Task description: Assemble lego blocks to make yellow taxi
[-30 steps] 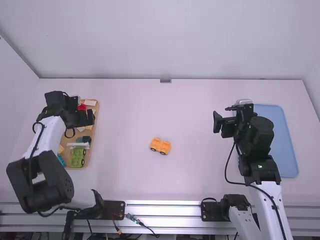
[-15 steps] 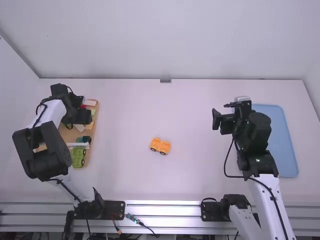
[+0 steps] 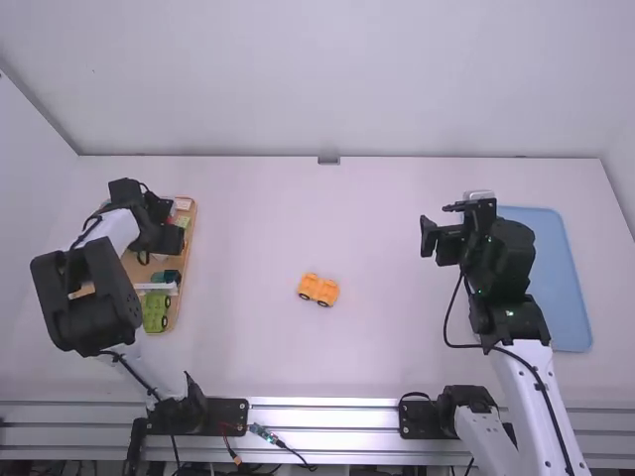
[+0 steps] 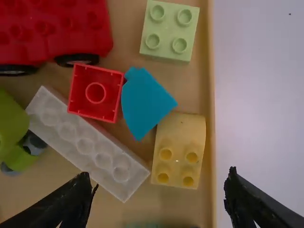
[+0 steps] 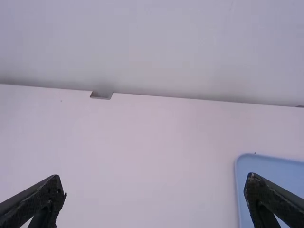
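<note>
From my seat, the left arm [image 3: 87, 297] covered much of the left edge of the tray [image 4: 212, 104] in the high view, and the left gripper [image 3: 171, 224] hid some blocks inside it. In the left wrist view, a red wheeled piece [image 4: 52, 28] and a green one [image 4: 12, 133] were cut off, as was a dark teal piece [image 4: 147, 224]. The small orange car [image 3: 318, 290] on the bench [image 3: 248, 297] was too small for me to make out its joints. The right gripper [image 3: 438, 222] and its arm partly hid the blue tray's [image 3: 556, 288] left edge.
</note>
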Controlling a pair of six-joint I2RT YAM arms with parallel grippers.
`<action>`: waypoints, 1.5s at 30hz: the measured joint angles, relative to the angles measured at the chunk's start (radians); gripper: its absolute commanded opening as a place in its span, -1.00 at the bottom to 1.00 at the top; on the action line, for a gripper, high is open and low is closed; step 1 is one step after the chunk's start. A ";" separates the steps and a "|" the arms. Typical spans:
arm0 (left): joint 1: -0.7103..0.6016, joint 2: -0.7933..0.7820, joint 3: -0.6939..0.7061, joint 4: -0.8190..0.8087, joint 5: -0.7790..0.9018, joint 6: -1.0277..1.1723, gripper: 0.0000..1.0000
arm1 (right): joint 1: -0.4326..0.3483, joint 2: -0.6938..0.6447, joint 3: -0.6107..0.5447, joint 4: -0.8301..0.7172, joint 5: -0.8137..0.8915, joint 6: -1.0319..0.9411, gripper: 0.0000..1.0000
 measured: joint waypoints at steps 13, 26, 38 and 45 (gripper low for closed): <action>0.000 0.000 -0.076 0.134 0.037 0.014 0.33 | 0.000 0.000 0.000 -0.013 0.000 -0.002 0.99; 0.000 0.051 -0.079 0.183 0.051 0.013 0.22 | 0.000 0.000 0.000 -0.014 0.000 -0.004 0.99; 0.000 0.058 -0.079 0.201 0.071 -0.006 0.06 | 0.000 -0.020 0.000 -0.020 0.000 -0.002 0.99; 0.000 0.058 -0.079 0.185 0.053 -0.010 0.02 | 0.000 -0.024 0.000 -0.021 0.001 -0.001 0.99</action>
